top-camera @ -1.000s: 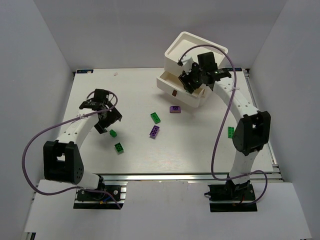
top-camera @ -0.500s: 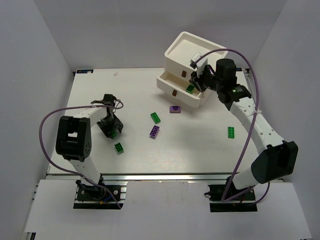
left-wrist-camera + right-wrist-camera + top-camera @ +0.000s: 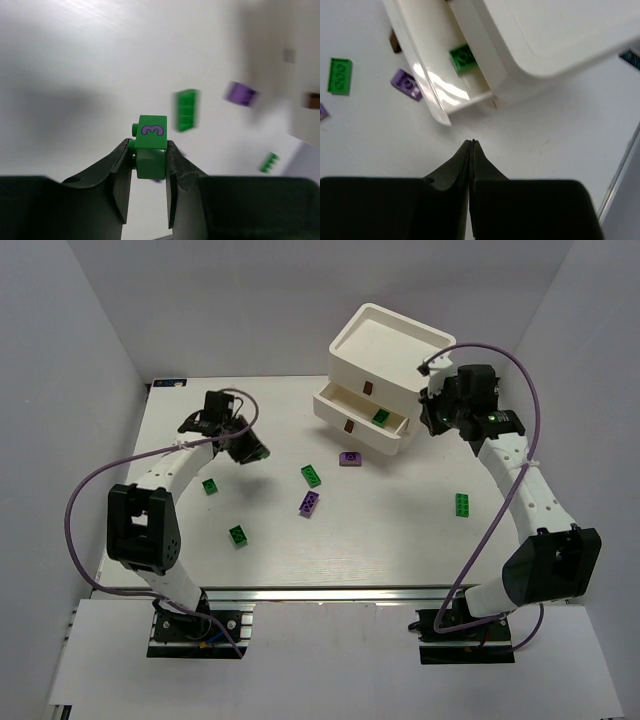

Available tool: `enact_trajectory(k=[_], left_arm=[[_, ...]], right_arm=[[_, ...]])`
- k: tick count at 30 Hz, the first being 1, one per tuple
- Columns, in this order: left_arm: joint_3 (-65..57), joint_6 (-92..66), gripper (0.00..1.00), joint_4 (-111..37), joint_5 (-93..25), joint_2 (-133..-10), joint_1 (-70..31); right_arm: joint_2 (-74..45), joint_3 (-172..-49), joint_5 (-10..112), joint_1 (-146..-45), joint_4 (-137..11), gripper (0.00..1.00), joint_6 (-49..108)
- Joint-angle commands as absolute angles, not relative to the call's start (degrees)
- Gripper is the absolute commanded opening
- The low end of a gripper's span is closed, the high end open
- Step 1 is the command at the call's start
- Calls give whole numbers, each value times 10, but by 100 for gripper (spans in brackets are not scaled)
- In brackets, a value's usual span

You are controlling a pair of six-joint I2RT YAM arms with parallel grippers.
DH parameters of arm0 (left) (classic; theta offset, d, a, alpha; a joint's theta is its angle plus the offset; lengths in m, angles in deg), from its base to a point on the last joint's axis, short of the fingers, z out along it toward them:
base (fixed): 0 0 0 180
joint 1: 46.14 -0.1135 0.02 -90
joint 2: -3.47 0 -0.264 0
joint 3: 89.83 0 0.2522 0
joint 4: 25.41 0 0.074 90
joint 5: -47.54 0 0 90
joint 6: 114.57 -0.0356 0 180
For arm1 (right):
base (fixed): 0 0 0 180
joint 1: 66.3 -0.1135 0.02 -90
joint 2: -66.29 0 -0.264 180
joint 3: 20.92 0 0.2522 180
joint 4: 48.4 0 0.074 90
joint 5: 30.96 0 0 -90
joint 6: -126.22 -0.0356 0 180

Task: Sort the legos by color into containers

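Pinching a numbered green brick (image 3: pixel 151 132) (a purple 3 on its face) between the two fingers (image 3: pixel 120 172) of the left gripper (image 3: pixel 149 150), jaws drawn narrow against its sides, brick upright and reaching out past the fingertips; hovering with it above the far left part of the table (image 3: pixel 400 550), well apart from the stack of white bins (image 3: pixel 390 340) at the far right; lying on the table near that arm, a left green lego (image 3: pixel 210 486) beside the forearm and a front green lego (image 3: pixel 238 534) closer to the near edge, neither touching the gripper; resting around mid-table, a middle green lego (image 3: pixel 311 475), a long purple lego (image 3: pixel 309 503) just beside it on the near side, and a small purple lego (image 3: pixel 349 458) just in front of the stack; sitting alone toward the right, a right green lego (image 3: pixel 462 504), beside the right arm's forearm; pressed fully together with nothing between them, the fingertips of the right gripper (image 3: pixel 471 145), poised over bare table just off the corner of the jutting bin (image 3: pixel 427 65) that sticks out from under the stack's top bin; lying inside that jutting bin, close under the edge of the bin above, a binned green lego (image 3: pixel 462 58), near the closed right fingertips yet apart from them; showing on the bins' fronts, small brown marks (image 3: pixel 348 426).
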State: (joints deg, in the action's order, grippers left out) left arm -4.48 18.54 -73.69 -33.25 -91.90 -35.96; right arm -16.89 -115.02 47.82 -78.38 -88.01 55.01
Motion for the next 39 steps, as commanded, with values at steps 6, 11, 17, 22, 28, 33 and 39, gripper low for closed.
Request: enact_trajectory(k=[6,11,17,22,28,33,39], left_arm=[[141,292,0,-539,-174,-1017,-301],[237,392,0,-481,-173,-1116,-270],[375,439,1,-476,-199,-1207,-242],[430,455,16,-487,-200,-1258,-236],[410,453,63,-502,-203,-1244,-230],[420,450,73,-510,-203,-1238,-230],[442,442,71,-507,-202,-1218,-230]], right_arm=[[-123,-1118,538,-715,-967,30,529],[-117,-1075,560,-694,-976,36,537],[-117,-1036,561,-673,-966,36,542],[-124,-1022,567,-669,-963,43,546],[-137,-1011,568,-648,-970,68,549],[-151,-1011,575,-642,-971,69,543],[-177,-999,588,-641,-972,65,538]])
